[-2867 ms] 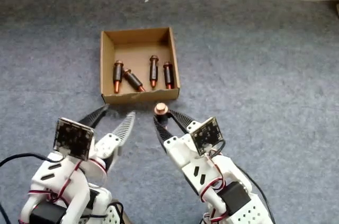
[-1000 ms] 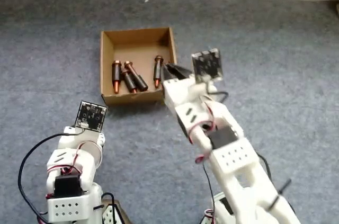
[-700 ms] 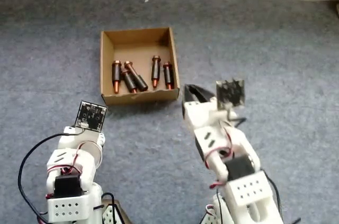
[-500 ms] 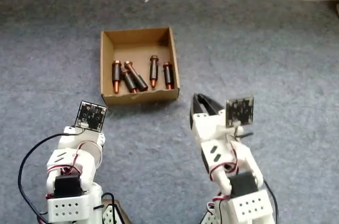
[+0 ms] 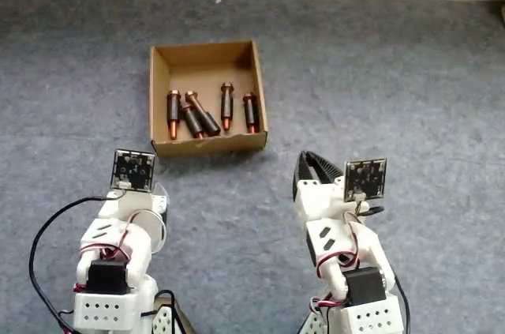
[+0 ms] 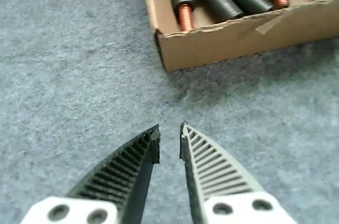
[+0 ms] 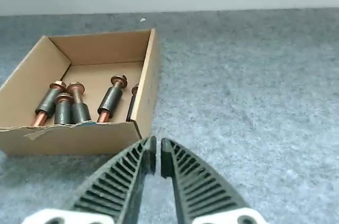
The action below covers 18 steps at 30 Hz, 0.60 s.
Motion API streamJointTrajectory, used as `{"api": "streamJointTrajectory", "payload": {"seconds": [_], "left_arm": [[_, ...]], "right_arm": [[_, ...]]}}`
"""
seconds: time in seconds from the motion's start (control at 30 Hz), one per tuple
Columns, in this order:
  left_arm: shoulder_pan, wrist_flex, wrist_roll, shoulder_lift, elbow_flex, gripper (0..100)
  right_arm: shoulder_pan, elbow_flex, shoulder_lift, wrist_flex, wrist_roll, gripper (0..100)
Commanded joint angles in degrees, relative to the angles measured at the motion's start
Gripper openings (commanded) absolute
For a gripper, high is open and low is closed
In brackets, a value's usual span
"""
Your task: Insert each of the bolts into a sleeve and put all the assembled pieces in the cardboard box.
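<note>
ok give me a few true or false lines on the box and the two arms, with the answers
1. The cardboard box holds five assembled pieces. True.
2. The left gripper is over the carpet, short of the box. True.
3. The right gripper holds an assembled piece. False: there is nothing between its jaws.
4. The pieces stand upright in the box. False: they lie flat on its floor.
5. A loose sleeve lies on the carpet beside the box. False: every sleeve in view is on a bolt inside the box.
</note>
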Motion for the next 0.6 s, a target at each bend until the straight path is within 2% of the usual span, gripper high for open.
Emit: {"api": "streamJointTrajectory", "payload": {"seconds": [0.0,0.27,0.57], "left_arm": [[4.44,-0.79,0.79,-0.40,-0.57,10],[9.71,-0.26,0.88,-0.22,1.54,10],[9.89,9.32,0.79,-0.31,1.54,10]], "right_arm": [[0.92,8.84,-0.84,3.82,-0.26,0.5],[0.92,8.84,-0.84,14.64,-0.26,0.5],[1.19,8.84,-0.84,28.62,-0.26,0.5]]}}
